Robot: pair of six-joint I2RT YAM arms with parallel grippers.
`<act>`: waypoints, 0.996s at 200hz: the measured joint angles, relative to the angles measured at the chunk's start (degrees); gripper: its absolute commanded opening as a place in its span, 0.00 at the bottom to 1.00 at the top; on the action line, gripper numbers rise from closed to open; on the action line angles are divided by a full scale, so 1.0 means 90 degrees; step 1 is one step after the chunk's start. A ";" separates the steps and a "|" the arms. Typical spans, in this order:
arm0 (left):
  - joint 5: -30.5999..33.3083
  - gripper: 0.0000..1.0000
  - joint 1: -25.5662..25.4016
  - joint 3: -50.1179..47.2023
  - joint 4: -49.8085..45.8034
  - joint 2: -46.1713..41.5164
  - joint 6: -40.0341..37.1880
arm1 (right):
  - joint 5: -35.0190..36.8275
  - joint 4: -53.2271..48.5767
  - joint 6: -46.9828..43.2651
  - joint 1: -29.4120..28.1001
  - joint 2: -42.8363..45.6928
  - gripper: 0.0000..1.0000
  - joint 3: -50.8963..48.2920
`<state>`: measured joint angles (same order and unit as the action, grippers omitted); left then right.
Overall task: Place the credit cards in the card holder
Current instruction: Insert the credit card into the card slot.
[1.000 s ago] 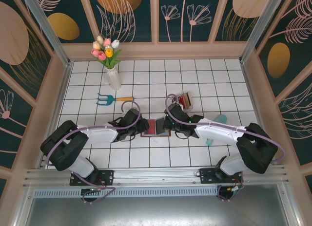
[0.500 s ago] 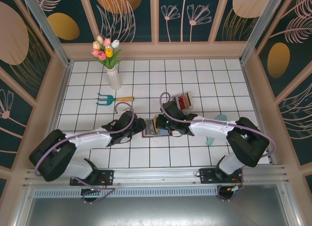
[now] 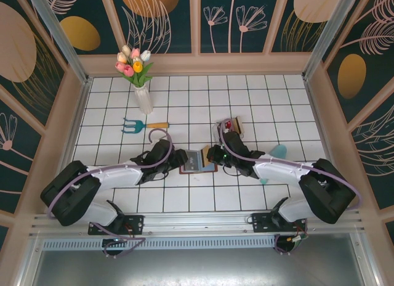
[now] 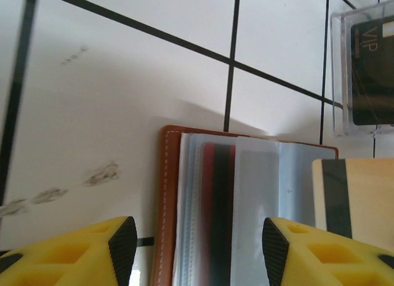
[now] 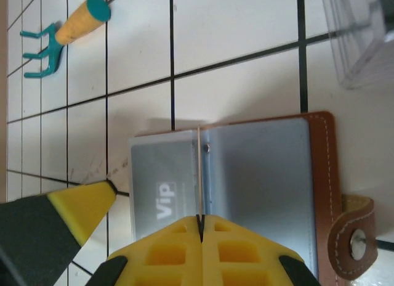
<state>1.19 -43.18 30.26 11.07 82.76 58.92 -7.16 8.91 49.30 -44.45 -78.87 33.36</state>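
One brown card holder (image 3: 197, 161) is lying open on the white tiled table (image 3: 184, 89) between two grippers. The left gripper (image 4: 194, 240) is gaping over it, and the right gripper (image 5: 200, 219) is pinching one tan card (image 4: 354, 193). Floral walls (image 3: 246, 21) are enclosing everything.

Since a second ago my left fingers (image 4: 123, 236), at the left edge of the card holder (image 4: 165, 200), have spread wider apart. The card holder's open face showed red then; now a pale grey clear sleeve (image 5: 258, 175) lies across it. Half a second ago my right fingers (image 5: 191, 233) reached over the middle of the card holder with the tan card (image 4: 363, 193). They have since drawn back toward its right edge, and the tan card now stands over its right half. My left elbow swung low and away from the card holder, then came partway back. My right elbow swung in toward the card holder and has gone back out.
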 measured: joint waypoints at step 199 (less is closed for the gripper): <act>-0.0085 0.28 0.0015 0.0121 0.0340 0.0738 -0.0041 | -0.0374 0.2062 0.0338 -0.0002 -0.0984 0.00 -0.0653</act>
<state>0.43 -43.05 31.35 14.13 89.41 58.54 -10.52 27.46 52.34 -44.47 -87.72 27.49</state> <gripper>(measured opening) 0.285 0.057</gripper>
